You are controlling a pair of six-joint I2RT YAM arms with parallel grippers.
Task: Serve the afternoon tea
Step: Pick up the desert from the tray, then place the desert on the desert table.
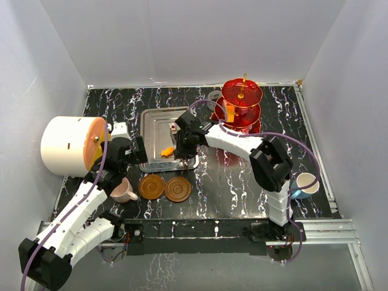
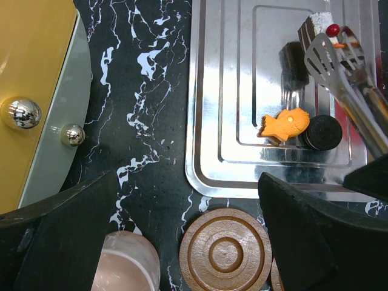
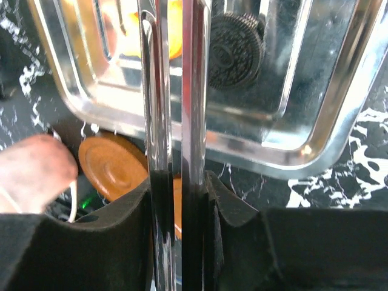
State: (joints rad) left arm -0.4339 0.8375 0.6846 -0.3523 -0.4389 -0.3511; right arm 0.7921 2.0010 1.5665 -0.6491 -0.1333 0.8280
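Observation:
My right gripper [image 1: 185, 144] [image 3: 179, 200] is shut on a pair of steel tongs [image 3: 173, 91]. In the left wrist view the tongs' tips [image 2: 330, 51] pinch a small brown cake with a red dot [image 2: 318, 27] over the steel tray [image 2: 200, 121]. An orange fish sweet [image 2: 285, 125] [image 1: 168, 150] and a dark round biscuit [image 2: 322, 132] lie in the tray. My left gripper [image 1: 130, 159] [image 2: 188, 236] hangs open above a brown saucer [image 2: 225, 251] and the pink cup [image 2: 127, 267] [image 1: 123, 191]. Two saucers [image 1: 151, 186] [image 1: 178, 189] lie side by side. The red stand [image 1: 241, 103] is at the back right. The blue cup [image 1: 305, 183] is on the right.
A big white drum with an orange face [image 1: 66, 145] [image 2: 30, 91] stands at the left, close to my left arm. The steel tray [image 1: 151, 121] fills the middle of the black marbled table. White walls close in three sides.

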